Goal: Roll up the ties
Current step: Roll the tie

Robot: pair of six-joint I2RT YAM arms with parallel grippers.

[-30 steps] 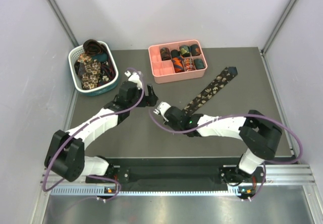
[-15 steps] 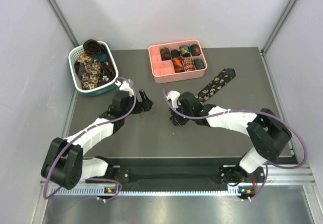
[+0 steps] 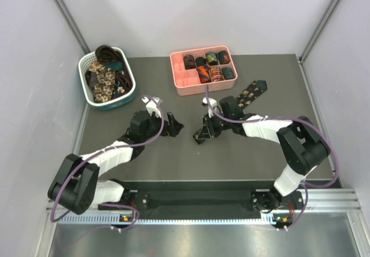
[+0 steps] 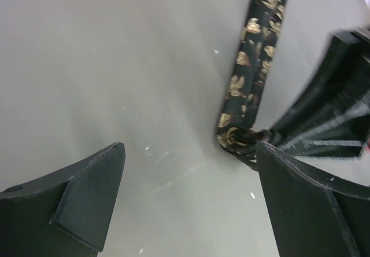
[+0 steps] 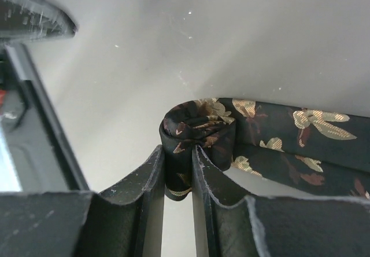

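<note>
The right claw [image 5: 178, 157] pinches the coiled end of the floral tie [image 5: 199, 124] between its fingertips; the left claw [image 4: 189, 155] gapes wide and empty, that coil just ahead.

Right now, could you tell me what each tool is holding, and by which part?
The right tool pinches the dark floral tie by its coiled end. The left tool is open, holding nothing.

The pink divided tray [image 3: 184, 82] is sitting on the grey table [image 3: 173, 158], just beyond the right claw [image 3: 202, 135]. The white-and-teal basket [image 3: 110, 104] is standing far left of the left claw [image 3: 173, 125].
</note>
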